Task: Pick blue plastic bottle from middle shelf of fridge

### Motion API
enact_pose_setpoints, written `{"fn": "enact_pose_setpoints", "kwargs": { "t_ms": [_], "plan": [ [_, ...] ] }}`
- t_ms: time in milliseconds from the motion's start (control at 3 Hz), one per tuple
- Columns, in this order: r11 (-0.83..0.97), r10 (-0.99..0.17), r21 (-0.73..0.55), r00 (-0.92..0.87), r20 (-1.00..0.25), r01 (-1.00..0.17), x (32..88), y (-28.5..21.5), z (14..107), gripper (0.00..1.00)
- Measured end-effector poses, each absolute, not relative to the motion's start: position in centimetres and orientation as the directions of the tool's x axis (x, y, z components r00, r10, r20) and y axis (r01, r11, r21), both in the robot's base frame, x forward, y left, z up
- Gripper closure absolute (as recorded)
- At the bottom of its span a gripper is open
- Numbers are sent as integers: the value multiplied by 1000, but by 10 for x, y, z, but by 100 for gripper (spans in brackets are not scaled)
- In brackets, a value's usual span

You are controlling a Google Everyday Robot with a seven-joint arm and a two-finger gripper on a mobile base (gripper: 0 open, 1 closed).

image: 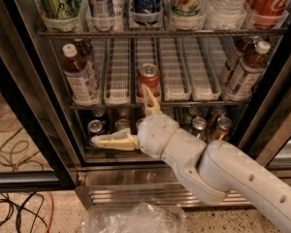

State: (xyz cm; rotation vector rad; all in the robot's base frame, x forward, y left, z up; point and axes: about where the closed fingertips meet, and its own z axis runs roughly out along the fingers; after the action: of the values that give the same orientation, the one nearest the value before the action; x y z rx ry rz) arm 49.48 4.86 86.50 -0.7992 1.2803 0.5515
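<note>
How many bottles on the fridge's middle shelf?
4. Left front bottle, left rear bottle behind it; right front bottle, right rear bottle behind it. More may be hidden further back. Open pincer sits centre, by the red can.

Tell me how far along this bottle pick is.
Done: the fridge stands open. In hand: the end effector, open and holding nothing, hangs at the front edge of the middle shelf, just below the red can. Left: the left bottle and right bottle stand untouched at the shelf's ends, so reaching one, gripping it and pulling it out all remain.
</note>
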Motion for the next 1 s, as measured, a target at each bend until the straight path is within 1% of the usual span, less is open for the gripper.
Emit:
{"fn": "enact_pose_setpoints", "kwargs": {
  "t_ms": [333, 667, 1000],
  "plan": [
    [624, -13, -221, 273, -962, -749, 519, 97, 874, 0],
    [624, -13, -221, 273, -962, -749, 519, 97, 874, 0],
    [661, 0, -218, 290, -957, -718, 519, 96, 873, 0]
  ]
}}
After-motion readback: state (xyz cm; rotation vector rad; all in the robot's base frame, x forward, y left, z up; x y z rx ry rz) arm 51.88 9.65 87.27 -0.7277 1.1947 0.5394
